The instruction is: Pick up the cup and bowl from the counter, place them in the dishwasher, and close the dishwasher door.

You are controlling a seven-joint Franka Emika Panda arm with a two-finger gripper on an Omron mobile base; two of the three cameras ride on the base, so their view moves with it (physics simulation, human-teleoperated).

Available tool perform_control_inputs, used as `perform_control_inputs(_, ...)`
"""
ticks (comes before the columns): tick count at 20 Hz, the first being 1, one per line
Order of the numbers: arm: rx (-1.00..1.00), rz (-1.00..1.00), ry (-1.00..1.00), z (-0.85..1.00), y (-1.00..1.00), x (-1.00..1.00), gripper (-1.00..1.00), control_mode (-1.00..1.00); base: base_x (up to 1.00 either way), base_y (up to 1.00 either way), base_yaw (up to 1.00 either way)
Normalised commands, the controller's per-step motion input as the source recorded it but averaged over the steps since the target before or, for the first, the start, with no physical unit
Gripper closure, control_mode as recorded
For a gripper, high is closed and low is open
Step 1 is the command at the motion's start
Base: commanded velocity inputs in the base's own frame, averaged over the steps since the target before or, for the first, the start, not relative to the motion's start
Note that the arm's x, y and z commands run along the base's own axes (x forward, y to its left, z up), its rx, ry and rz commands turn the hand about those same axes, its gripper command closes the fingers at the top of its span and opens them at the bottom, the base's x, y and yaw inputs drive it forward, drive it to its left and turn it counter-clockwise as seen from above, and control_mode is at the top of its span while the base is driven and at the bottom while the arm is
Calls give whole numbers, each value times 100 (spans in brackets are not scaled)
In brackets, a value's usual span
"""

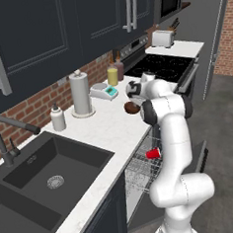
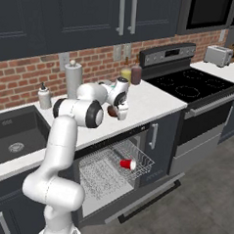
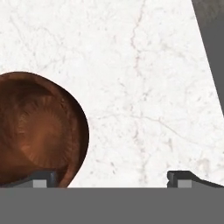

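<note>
Bowl and open jaws meet at the front edge of the worktop: your gripper hangs just above the white stone with its fingers spread wide, nothing held, one fingertip over the brown bowl's rim and the other over bare stone. That offset looks deliberate, a pinch on the bowl's wall rather than a span across it, since the bowl is wider than the jaws. You see the bowl sitting near the worktop's front edge, right above the dishwasher, a short carry away. The cup already lies on its side in the pulled-out wire rack, so half the loading appears done. The dishwasher door is dropped flat and open below the rack, waiting for the bowl. Your next move probably calls for a short descent before closing.
</note>
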Motion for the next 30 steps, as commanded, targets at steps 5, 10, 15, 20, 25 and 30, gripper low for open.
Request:
perform_control_inputs(5,-1,0,0,-14,1,10,-100,-100,0,0,0)
perform_control_inputs(10,-2,0,0,-19,0,3,-100,-100,0,0,0)
perform_control_inputs(15,-3,0,0,-19,1,0,-100,-100,0,0,0)
perform_control_inputs(20,-3,0,0,-15,7,2,-100,-100,0,0,0)
perform_control_inputs(25,-2,0,0,-13,14,14,-100,-100,0,0,0)
perform_control_inputs(30,-2,0,0,-13,21,6,100,-100,0,0,0)
